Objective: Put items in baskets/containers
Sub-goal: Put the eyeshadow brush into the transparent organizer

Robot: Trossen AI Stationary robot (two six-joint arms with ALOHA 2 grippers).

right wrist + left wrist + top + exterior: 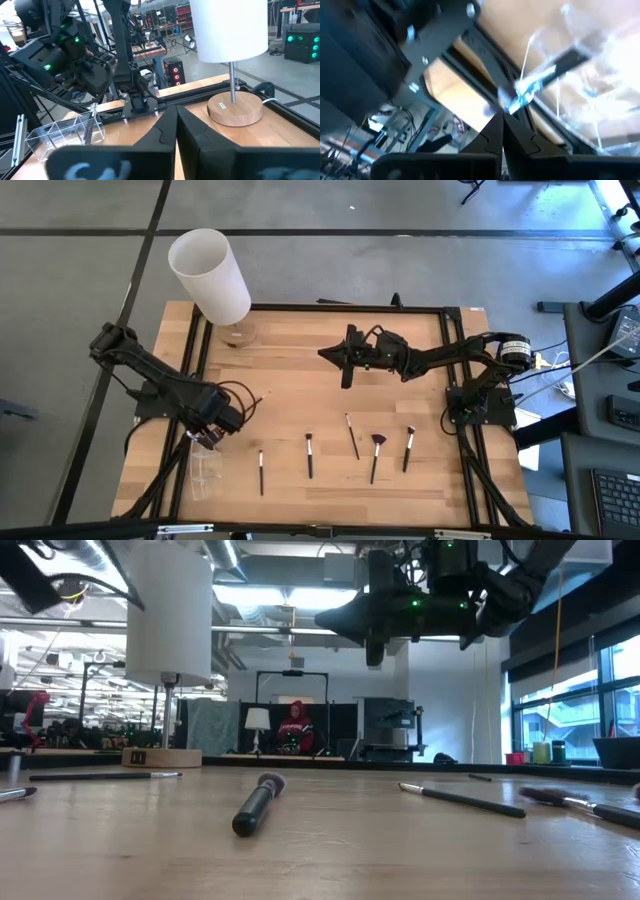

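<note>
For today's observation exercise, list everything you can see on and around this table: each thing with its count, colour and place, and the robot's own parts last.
Makeup brushes: five lying in a row on the near half of the table, mostly dark handles; one has a reddish fan head.
Brush held by the left gripper: one, dark, over the container.
Clear plastic container: one, colourless, near left corner of the table.
Lamp: one, white cylinder shade on a round wooden base, far left corner.
Table: one, pale wood, black frame.
Person: one, in red, in the room behind.
Left gripper: shut on a brush, above the container.
Right gripper: shut, raised over the table's middle.
</note>
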